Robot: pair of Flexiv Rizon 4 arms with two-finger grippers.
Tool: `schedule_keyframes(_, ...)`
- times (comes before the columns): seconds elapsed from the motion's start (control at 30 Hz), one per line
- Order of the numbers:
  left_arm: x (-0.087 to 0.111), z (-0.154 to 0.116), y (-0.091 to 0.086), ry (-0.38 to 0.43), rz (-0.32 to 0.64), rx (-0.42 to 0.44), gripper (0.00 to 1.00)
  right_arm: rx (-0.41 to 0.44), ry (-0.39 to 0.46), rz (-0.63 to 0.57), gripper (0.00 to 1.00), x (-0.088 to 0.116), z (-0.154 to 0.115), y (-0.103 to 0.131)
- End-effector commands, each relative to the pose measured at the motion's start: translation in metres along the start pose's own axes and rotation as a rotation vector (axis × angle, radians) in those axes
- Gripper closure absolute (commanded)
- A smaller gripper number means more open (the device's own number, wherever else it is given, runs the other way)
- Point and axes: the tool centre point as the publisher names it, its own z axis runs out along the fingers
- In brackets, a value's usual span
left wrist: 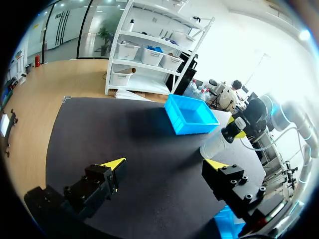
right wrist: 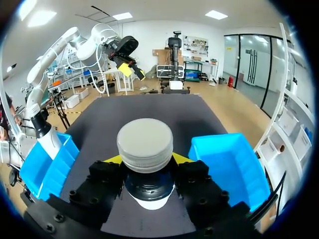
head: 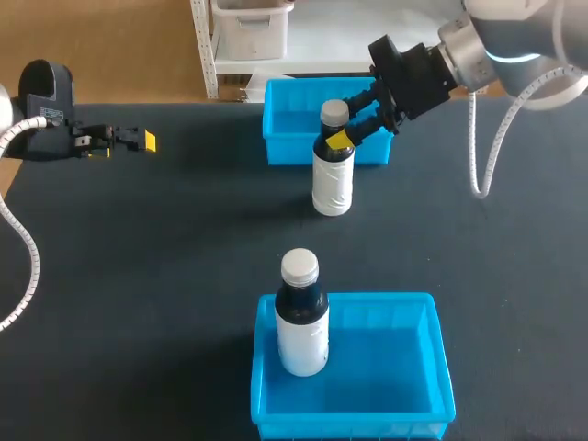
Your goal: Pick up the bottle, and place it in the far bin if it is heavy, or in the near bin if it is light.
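A bottle (head: 333,179) with a grey cap, dark neck and white label stands upright on the black table, just in front of the far blue bin (head: 285,119). My right gripper (head: 345,127) reaches in from the back right and is shut on the bottle's neck. The right wrist view shows the bottle (right wrist: 145,142) between the fingers (right wrist: 107,174), which press on its dark neck from both sides. My left gripper (head: 138,140) hangs open and empty at the far left, well away from the bottle. From the left wrist, the bottle (left wrist: 214,144) is far ahead of that gripper (left wrist: 164,164).
A second bottle of the same kind (head: 301,317) stands upright in the near blue bin (head: 404,367), at its left end. The far bin (left wrist: 192,117) holds nothing that I can see. Open table lies between the two bins.
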Motion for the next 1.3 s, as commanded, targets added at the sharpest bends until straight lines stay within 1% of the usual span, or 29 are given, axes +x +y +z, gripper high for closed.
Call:
schedule_keyframes(0.03, 0.0, 0.0, 0.0, 0.0, 0.0, 0.0, 0.0, 0.003, 0.003, 0.002, 0.61, 0.0, 0.0, 0.001)
schedule_keyframes(0.1, 0.0, 0.0, 0.0, 0.0, 0.0, 0.0, 0.0, 0.005, 0.003, 0.001, 0.7, 0.0, -0.001, 0.002)
schedule_keyframes(0.17, 0.0, 0.0, 0.0, 0.0, 0.0, 0.0, 0.0, 0.009, 0.006, -0.003, 0.94, -0.001, -0.004, 0.003)
schedule_keyframes(0.2, 0.0, 0.0, 0.0, 0.0, 0.0, 0.0, 0.0, 0.012, 0.007, -0.007, 1.0, -0.002, -0.006, 0.003)
schedule_keyframes(0.33, 0.0, 0.0, 0.0, 0.0, 0.0, 0.0, 0.0, 0.028, 0.013, -0.021, 1.0, -0.006, -0.017, 0.004)
schedule_keyframes(0.47, 0.0, 0.0, 0.0, 0.0, 0.0, 0.0, 0.0, 0.055, 0.021, -0.026, 1.0, -0.009, -0.036, 0.004)
schedule_keyframes(0.57, 0.0, 0.0, 0.0, 0.0, 0.0, 0.0, 0.0, 0.077, 0.024, -0.02, 1.0, -0.008, -0.055, 0.006)
schedule_keyframes(0.8, 0.0, 0.0, 0.0, 0.0, 0.0, 0.0, 0.0, 0.153, 0.036, 0.022, 1.0, 0.007, -0.111, 0.013)
schedule_keyframes(1.03, 0.0, 0.0, 0.0, 0.0, 0.0, 0.0, 0.0, 0.234, 0.06, 0.065, 1.0, 0.024, -0.164, 0.03)
schedule_keyframes(1.17, 0.0, 0.0, 0.0, 0.0, 0.0, 0.0, 0.0, 0.261, 0.054, 0.079, 1.0, 0.029, -0.188, 0.043)
schedule_keyframes(1.3, 0.0, 0.0, 0.0, 0.0, 0.0, 0.0, 0.0, 0.288, 0.055, 0.086, 1.0, 0.028, -0.21, 0.059)
